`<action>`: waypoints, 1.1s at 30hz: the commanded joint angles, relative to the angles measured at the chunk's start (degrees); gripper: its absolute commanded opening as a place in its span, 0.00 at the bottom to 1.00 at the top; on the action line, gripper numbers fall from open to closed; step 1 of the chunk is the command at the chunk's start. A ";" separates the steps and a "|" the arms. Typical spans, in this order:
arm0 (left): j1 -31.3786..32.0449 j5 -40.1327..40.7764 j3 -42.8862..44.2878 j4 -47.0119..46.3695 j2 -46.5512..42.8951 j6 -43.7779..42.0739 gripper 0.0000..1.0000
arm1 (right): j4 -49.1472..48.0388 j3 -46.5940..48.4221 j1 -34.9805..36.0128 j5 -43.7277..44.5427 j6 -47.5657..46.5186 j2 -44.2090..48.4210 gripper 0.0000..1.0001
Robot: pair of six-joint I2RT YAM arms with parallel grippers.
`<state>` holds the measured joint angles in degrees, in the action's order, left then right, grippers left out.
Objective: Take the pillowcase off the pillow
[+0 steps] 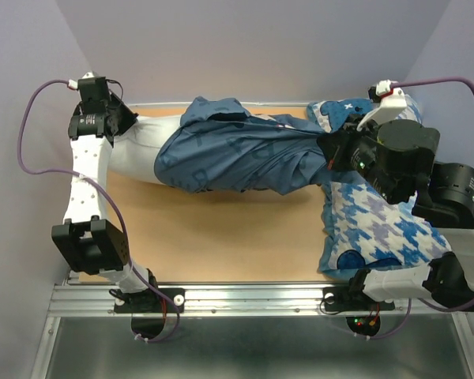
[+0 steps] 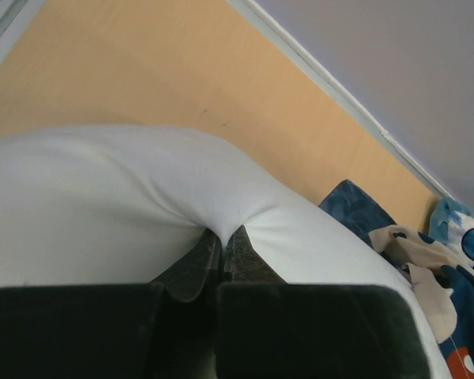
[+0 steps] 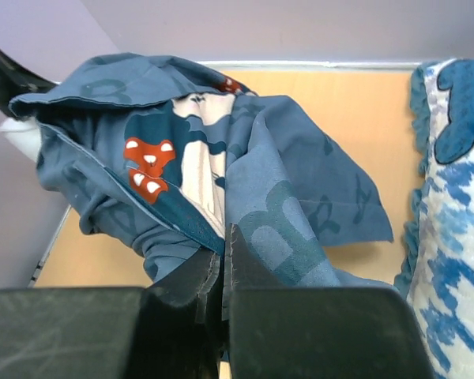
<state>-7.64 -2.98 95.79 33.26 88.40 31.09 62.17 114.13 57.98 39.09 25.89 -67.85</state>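
Observation:
The slate-blue pillowcase (image 1: 237, 154) hangs stretched between my grippers above the back of the table, bunched and wrinkled, covering the right part of the white pillow (image 1: 146, 150). The pillow's bare left end sticks out of the case. My left gripper (image 1: 125, 120) is shut on a pinch of the pillow (image 2: 142, 197) at that end; the fabric puckers between its fingers (image 2: 221, 237). My right gripper (image 1: 332, 150) is shut on the right end of the pillowcase (image 3: 284, 181), which fans away from its jaws (image 3: 225, 237) with monkey prints showing.
A blue-and-white houndstooth pillow (image 1: 379, 229) lies at the right side under my right arm, seen also in the right wrist view (image 3: 458, 197). Grey walls enclose the back and sides. A metal rail (image 1: 245, 296) runs along the near edge.

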 commanded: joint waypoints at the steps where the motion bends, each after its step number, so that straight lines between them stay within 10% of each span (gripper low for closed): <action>1: -5.46 18.54 0.37 -10.93 4.32 -5.16 0.00 | -1.00 13.49 -1.64 10.31 -6.20 3.79 0.01; 9: -0.37 10.20 -2.54 -13.13 7.66 -9.11 0.00 | -13.28 -5.82 -1.55 -9.81 -5.06 0.98 0.01; 15: 6.75 13.87 2.73 -8.39 9.86 -13.95 0.00 | -19.28 -19.01 -2.25 -4.93 -3.57 -6.13 0.01; 23: 13.87 15.99 8.44 -2.76 14.25 -19.13 0.00 | -28.24 -25.54 -23.75 -23.34 -3.13 -17.82 0.01; 33: 17.66 12.04 8.71 -4.86 8.91 -18.09 0.62 | -33.17 -22.81 -37.84 -40.50 -0.31 -39.44 0.01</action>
<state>8.93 12.08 102.80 27.49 103.50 12.56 29.67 90.39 22.61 3.90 25.28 -98.70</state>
